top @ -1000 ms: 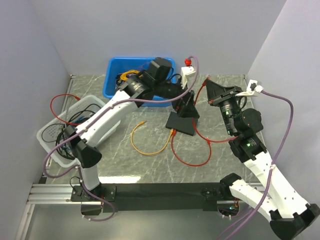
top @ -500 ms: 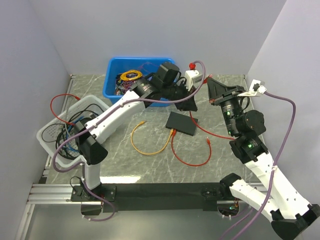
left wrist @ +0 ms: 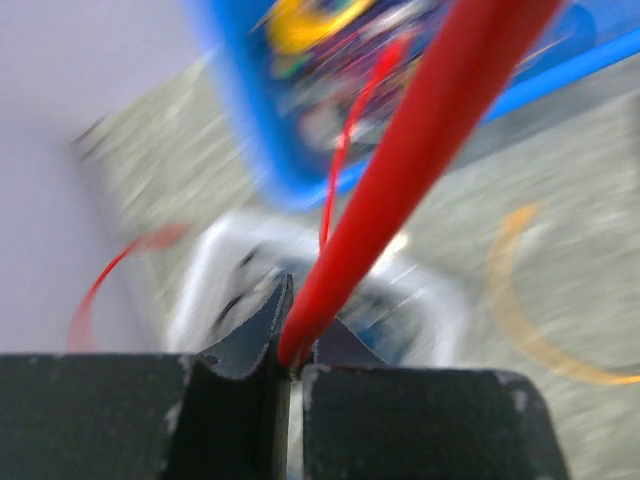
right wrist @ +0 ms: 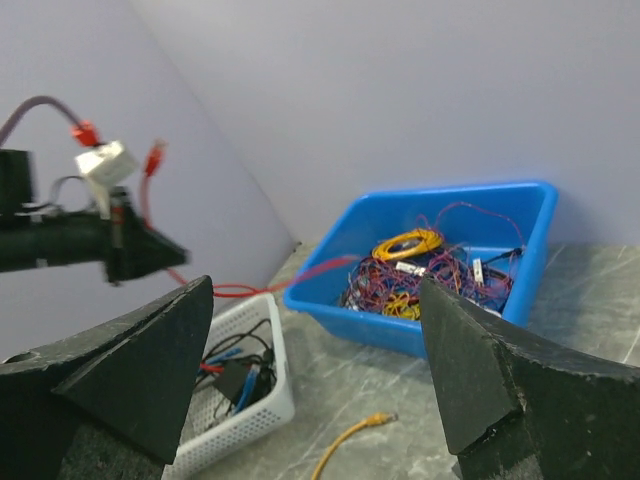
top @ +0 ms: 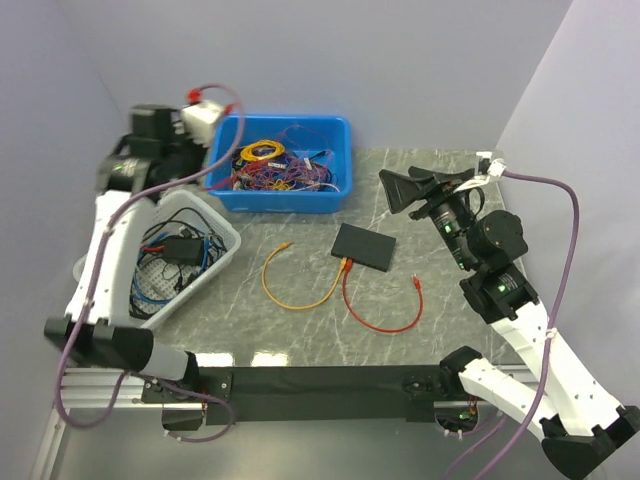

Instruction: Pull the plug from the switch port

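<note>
Gaping right claw (top: 388,193) near switch (top: 364,247) edge

table (top: 300,335): grey marbled top | back: blue bin (top: 285,204) | left edge: white basket (top: 216,268) | middle: black switch (top: 364,247), flat | orange cable (top: 290,301): curled left of switch, one end at its near edge | red cable (top: 385,327): looped in front of switch

Overhead plus wrists (blue bin (top: 285,202) shared)

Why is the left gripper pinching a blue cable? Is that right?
Not quite. The cable pinched in the left gripper is a red cable, not a blue one. The left wrist view shows it clamped between the shut fingers.
</note>
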